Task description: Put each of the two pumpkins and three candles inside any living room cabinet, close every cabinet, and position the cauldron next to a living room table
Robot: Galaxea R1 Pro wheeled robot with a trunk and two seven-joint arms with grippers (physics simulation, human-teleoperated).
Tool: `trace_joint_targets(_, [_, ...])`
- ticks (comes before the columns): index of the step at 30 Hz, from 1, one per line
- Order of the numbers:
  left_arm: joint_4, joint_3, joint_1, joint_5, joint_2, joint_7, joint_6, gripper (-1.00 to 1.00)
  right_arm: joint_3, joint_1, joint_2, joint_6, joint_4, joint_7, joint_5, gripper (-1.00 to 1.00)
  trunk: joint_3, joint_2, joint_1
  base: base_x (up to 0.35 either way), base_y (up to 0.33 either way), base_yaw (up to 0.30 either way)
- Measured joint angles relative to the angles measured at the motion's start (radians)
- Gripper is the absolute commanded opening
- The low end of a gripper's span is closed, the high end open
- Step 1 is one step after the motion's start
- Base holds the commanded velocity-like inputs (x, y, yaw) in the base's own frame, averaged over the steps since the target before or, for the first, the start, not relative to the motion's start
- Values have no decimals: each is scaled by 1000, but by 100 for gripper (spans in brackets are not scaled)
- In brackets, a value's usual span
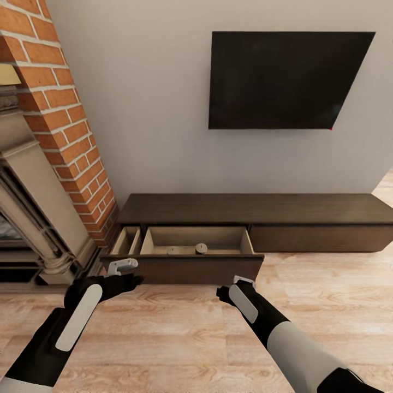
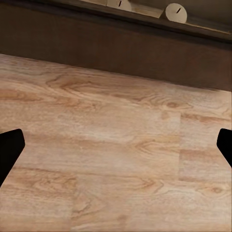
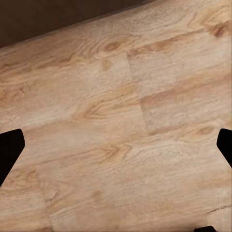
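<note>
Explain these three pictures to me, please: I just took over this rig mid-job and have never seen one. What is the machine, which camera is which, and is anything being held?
This is a simulated wheeled robot with two arms. The big picture looks down from its head: the left pincer and right pincer hang over the wood floor, in front of a long dark cabinet under a wall screen. One drawer stands pulled open, and two pale candles sit inside it. The other two pictures come from cameras near each pincer, looking along its fingers. The left wrist view shows the floor, the drawer front and the candles beyond it. The black finger tips sit at both wrist pictures' edges, spread wide, with nothing between them: both pincers are open and empty.
</note>
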Motion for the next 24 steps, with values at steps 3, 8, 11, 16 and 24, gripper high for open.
trace_joint_targets(3, [38, -13, -1, -5, -1, 0, -20, 100, 4, 0, 0, -3, -1, 0, 0, 100, -9, -21, 11, -11, 0, 0])
trace_joint_targets(8, [68, -58, -1, -7, -1, 0, -93, 100, 16, 0, 0, -5, -1, 0, 0, 100, -25, -56, 31, -2, 0, 0])
trace_joint_targets(11, [83, -76, -1, -27, -2, 1, -117, 100, 19, 0, 0, -47, -1, 3, 1, 100, -34, -77, 42, 0, 0, 0])
trace_joint_targets(16, [91, -78, -2, -90, -1, 0, -146, 100, 114, 0, 0, -148, 6, 3, 58, 100, -50, -112, 61, 0, 0, 0])
trace_joint_targets(24, [138, -123, -1, -96, -1, 0, -247, 100, 146, 0, 0, -301, 16, 7, 91, 100, -75, -168, 92, 0, 0, 0])
